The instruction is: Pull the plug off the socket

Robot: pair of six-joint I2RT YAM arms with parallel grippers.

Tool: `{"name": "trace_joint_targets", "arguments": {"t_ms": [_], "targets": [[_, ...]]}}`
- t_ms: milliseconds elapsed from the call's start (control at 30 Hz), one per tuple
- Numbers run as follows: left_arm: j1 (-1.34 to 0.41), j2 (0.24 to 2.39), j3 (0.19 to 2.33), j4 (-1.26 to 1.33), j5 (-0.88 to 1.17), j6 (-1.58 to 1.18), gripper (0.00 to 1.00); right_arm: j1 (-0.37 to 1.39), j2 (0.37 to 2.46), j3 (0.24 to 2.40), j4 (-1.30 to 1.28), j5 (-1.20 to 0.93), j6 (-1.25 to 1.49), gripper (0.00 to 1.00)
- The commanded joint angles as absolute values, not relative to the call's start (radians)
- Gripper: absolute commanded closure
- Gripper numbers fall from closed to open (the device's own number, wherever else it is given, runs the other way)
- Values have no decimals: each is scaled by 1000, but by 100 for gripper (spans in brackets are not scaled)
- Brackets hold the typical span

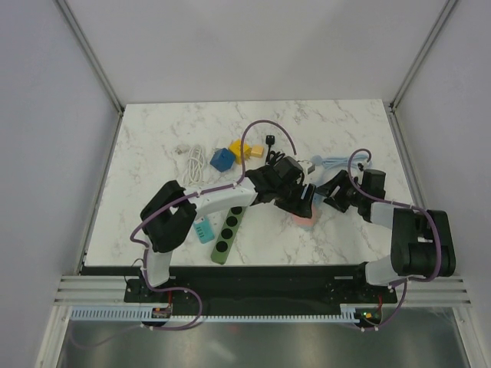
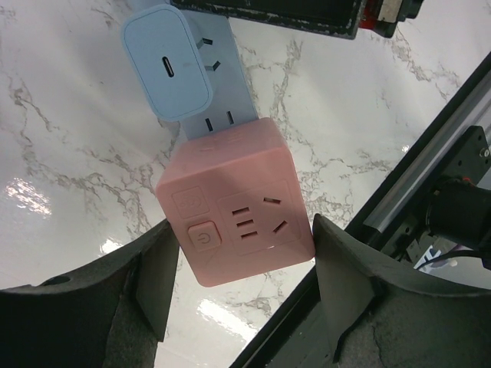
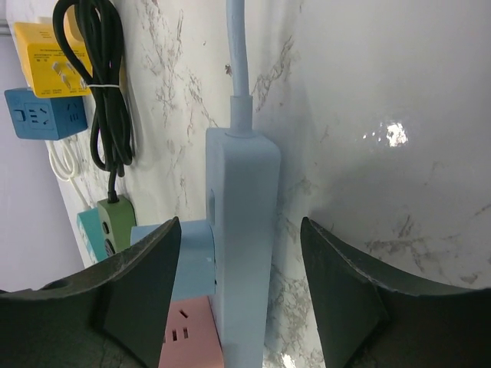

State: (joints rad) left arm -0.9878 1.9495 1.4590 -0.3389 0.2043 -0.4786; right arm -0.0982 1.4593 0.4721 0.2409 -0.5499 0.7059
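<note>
Marble table [image 1: 153, 153] held everything, w/ the action centre-right. L arm [image 1: 207, 201] reached across toward the R; R arm [image 1: 383, 211] bent inward to meet it. Green pwr strip [image 1: 227, 232] lay near the front edge, a teal socket [image 1: 204, 230] just beside it. Lt-blue strip [image 3: 242, 253] lay flat, its cord running away from the R gripper [image 3: 242, 230]. That gripper's fingers stood either side of the strip w/o touching it, so spread, gripping nothing. Pink cube socket [image 2: 230, 192] sat against the strip's face, just beside a lt-blue charger [image 2: 165, 61]. L gripper [image 2: 238, 230] was clamped on the cube, pads touching opposite sides. Further back lay a blue cube [image 1: 222, 159], yellow cube [image 1: 247, 150], black cable [image 3: 107, 84] and white cable [image 1: 193, 161].
</note>
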Motion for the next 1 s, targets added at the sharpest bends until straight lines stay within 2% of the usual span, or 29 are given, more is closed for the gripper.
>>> {"name": "trace_joint_targets", "arguments": {"t_ms": [0,400,633,667,700,733,967], "targets": [[-989,1868,1459,-276,291,-503,98,-100,1479,451,365,-584,722,29],[-985,1850,1466,-267,345,-515,98,-101,1539,408,500,-606,749,38],[-982,1861,1451,-249,362,-531,98,-95,1592,376,614,-626,773,66],[-982,1861,1431,-236,365,-537,98,-94,1595,377,618,-626,770,84],[-982,1862,1421,-229,373,-543,98,-94,1598,377,621,-623,769,95],[-982,1868,1414,-226,374,-545,98,-95,1598,380,621,-618,764,100],[-963,1852,1393,-232,333,-563,98,-77,1557,368,551,-548,680,100]]}}
